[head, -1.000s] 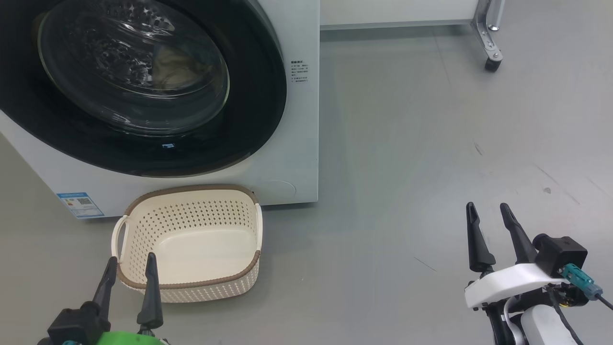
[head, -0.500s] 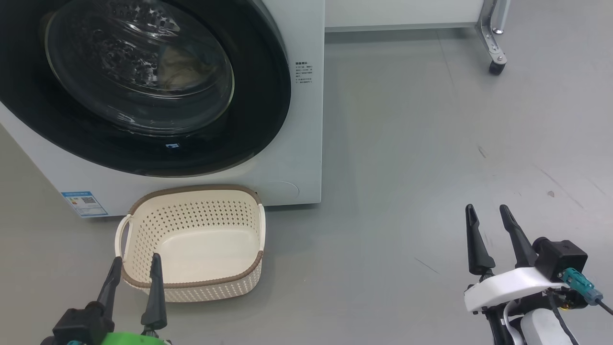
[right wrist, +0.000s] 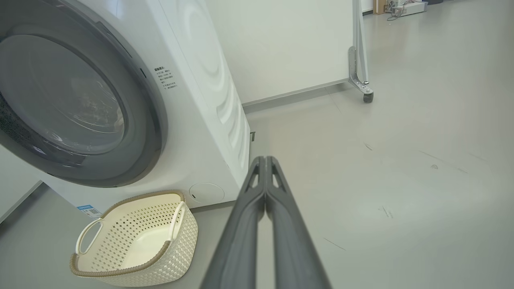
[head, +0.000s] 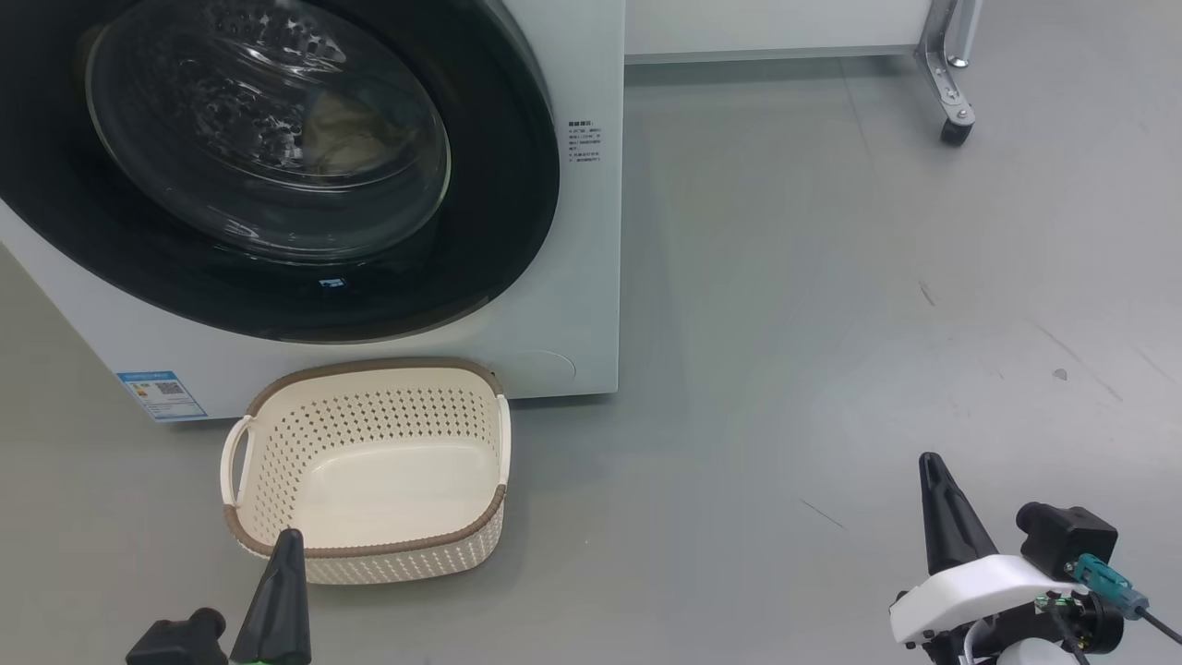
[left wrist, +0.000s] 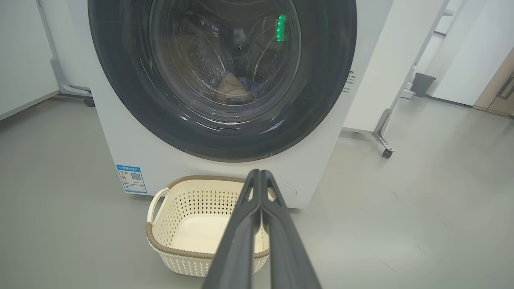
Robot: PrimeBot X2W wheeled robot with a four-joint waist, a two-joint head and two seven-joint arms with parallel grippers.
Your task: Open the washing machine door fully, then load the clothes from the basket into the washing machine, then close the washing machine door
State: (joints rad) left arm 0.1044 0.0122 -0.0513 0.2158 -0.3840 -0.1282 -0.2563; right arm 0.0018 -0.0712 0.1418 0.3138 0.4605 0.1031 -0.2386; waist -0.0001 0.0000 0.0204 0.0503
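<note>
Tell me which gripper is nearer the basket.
Left. The left gripper, shut, sits just in front of the basket's near rim. The right gripper, also shut, is far off to the basket's right.

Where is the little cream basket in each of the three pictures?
Head view: basket lower left.
Left wrist view: basket bottom middle, partly behind the left end effector.
Right wrist view: basket bottom left.
Shared landmark: blue label on the washing machine.
</note>
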